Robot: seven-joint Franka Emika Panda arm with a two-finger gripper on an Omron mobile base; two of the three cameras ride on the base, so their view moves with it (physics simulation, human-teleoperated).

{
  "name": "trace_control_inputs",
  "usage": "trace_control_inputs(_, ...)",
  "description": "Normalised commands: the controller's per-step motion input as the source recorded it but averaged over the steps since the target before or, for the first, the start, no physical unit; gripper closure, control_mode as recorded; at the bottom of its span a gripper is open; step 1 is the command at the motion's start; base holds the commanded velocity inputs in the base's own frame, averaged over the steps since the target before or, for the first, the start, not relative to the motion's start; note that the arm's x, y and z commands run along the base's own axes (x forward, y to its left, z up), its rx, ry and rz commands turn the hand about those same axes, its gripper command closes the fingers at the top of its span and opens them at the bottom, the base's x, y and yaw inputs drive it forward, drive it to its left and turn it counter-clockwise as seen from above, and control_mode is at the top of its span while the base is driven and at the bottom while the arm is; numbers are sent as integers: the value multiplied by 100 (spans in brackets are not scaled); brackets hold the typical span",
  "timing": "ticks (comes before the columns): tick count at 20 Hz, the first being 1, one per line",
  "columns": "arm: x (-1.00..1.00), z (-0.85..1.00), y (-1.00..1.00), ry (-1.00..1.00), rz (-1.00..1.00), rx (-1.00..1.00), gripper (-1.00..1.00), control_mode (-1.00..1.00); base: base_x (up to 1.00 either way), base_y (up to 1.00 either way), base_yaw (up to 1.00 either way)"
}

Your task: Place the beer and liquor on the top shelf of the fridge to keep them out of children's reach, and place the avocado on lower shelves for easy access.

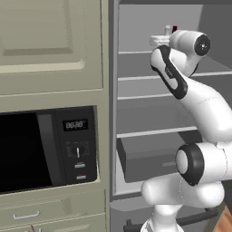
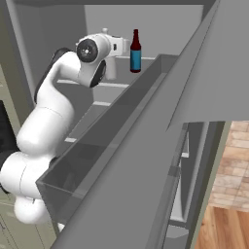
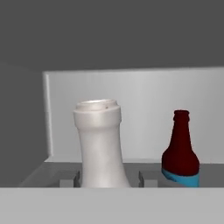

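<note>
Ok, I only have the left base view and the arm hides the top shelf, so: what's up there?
Observer: A dark red beer bottle with a blue label stands upright on the top shelf.
Operator: And the gripper?
Observer: In the hand view its finger tips are open on either side of a white liquor bottle, left of the beer.

Flat even rendered light, no clear source, fridge (image 1: 136,113) interior dim grey, back wall brighter in hand view, soft sheen on white bottle (image 3: 99,144), shadows faint, slight overall softness, no glare
</note>
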Motion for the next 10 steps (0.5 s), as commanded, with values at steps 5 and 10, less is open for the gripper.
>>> trace_control_inputs(5, 40, -7, 0, 0, 0, -5, 100, -100, 0, 0, 0)
trace_control_inputs(10, 47, 0, -6, 0, 0, 0, 100, -100, 0, 0, 0)
